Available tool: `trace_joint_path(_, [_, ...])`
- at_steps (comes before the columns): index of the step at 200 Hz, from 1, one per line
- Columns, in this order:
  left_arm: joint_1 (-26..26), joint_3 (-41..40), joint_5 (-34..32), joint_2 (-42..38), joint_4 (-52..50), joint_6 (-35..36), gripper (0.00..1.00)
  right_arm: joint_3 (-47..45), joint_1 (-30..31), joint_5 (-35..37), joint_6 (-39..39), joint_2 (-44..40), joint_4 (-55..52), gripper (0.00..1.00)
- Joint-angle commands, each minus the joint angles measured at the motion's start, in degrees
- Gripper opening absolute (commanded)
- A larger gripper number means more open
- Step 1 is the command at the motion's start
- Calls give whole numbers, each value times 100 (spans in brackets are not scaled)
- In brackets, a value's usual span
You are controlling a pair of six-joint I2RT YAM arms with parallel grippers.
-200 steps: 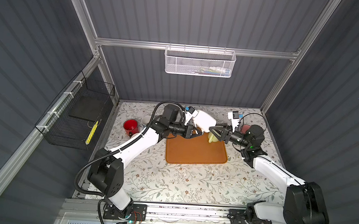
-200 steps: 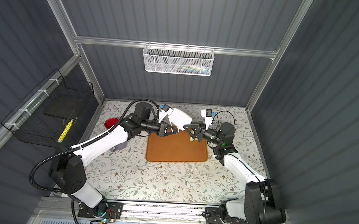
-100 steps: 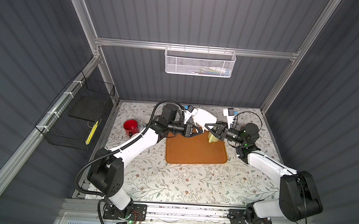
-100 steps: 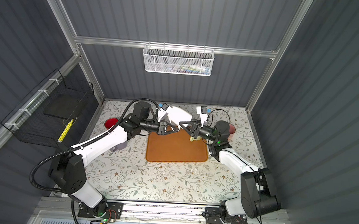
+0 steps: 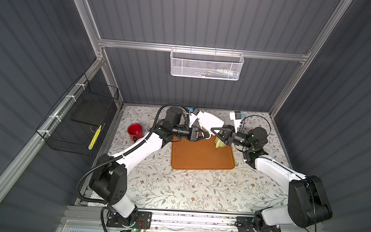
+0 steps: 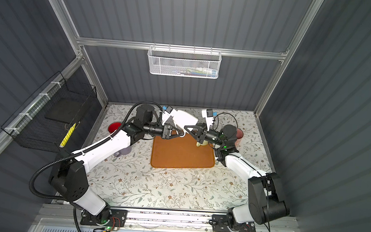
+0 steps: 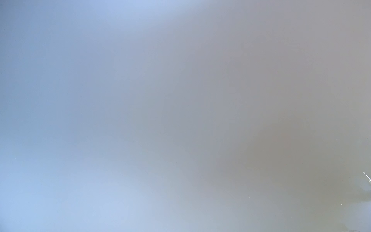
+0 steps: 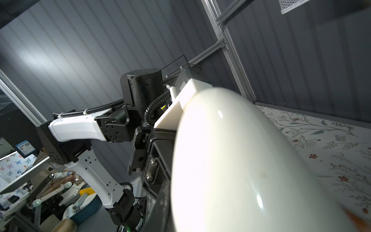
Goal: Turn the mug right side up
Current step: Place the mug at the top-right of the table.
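The white mug [image 5: 211,122] is held in the air between the two arms, above the far edge of the orange mat [image 5: 201,158] that lies on the flowered counter [image 5: 174,188]. In both top views the mug [image 6: 185,118] is seen tilted rather than upright, and which way its mouth faces cannot be told. The right hand [image 5: 213,129] is seen with its fingers drawn together to a narrow point against the lower side of the mug, so a pinch on the mug is read there (whether wall, rim or handle is pinched cannot be made out). The left hand [image 5: 206,135] is reached in from the opposite side, just below the mug, with its fingers parted and nothing clamped between them; whether a finger touches the mug cannot be told. The right wrist view is largely filled by the mug's glossy white side [image 8: 241,160], with the left arm seen behind it. The left wrist view is taken up by a blue-grey blur in which nothing can be named. A pale yellow cup [image 5: 219,144] is stood on the mat's far right corner, directly under the right hand. A red mug [image 5: 134,130] is stood mouth up on the counter, well apart to the left of the mat.
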Motion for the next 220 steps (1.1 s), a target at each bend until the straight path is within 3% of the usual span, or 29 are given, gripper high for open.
trace_joint_path(1, [-61,-30,-405,-213,-78,298,56,172,35,235,-5,-130,-32,0])
trace_joint_path(28, [-54,-75,-579,-260,-62,295,65,162,41,327,-63,-209,-172,0])
trace_joint_path(104, [45,-148,-997,-407,-577,642,69,199,44,660,-454,-193,-1122,0])
trace_joint_path(141, [372,-67,-1840,-749,-1296,1043,73,551,55,1249,-1510,-529,-3228,0])
trace_joint_path(176, [661,-43,-3278,-1078,-1620,1104,75,1262,120,2133,-2450,-991,-5763,0])
trace_joint_path(220, [691,-85,-4113,-1020,-1562,1159,75,2043,129,3342,-2814,-1399,-8221,0])
